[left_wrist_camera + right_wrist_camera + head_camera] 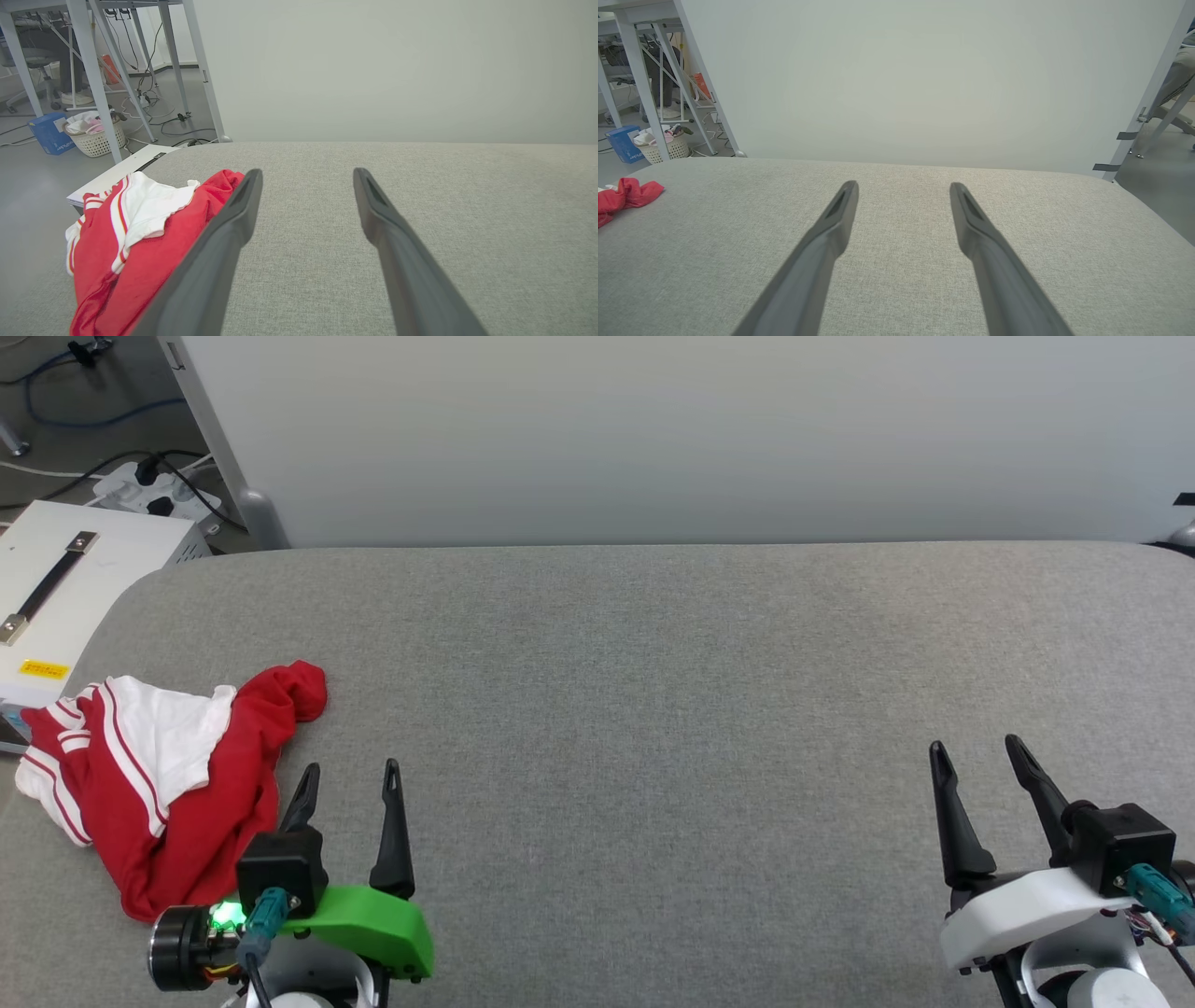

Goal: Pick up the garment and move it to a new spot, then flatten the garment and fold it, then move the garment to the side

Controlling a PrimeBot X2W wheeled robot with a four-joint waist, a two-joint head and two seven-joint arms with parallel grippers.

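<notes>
The red-and-white jersey (177,784) lies crumpled at the counter's (653,709) near-left corner. A white sleeve with striped trim is bunched on top, and its outer folds reach the counter's left edge and seem to spill over it. The left tool (351,765) sits well above the counter just inside that heap. Its fingers are spread with nothing between them, and the outer finger is near the red cloth but above it, not touching. The right tool (975,743) is also spread and empty at the counter's near-right corner, well apart from the garment. The main risk is the edge. Because part of the jersey is already at the counter's rim, a sideways nudge or a shallow pinch that slips could send the whole heap off toward the white case (65,588) standing against the counter's left side. A second risk is catching only the loose sleeve or a single layer, so the shirt comes up twisted and is harder to flatten. The front lettering is hidden in the folds, so its lie is a guess. Pressing down too hard could also dig the fingertips into the counter's soft grey covering.
</notes>
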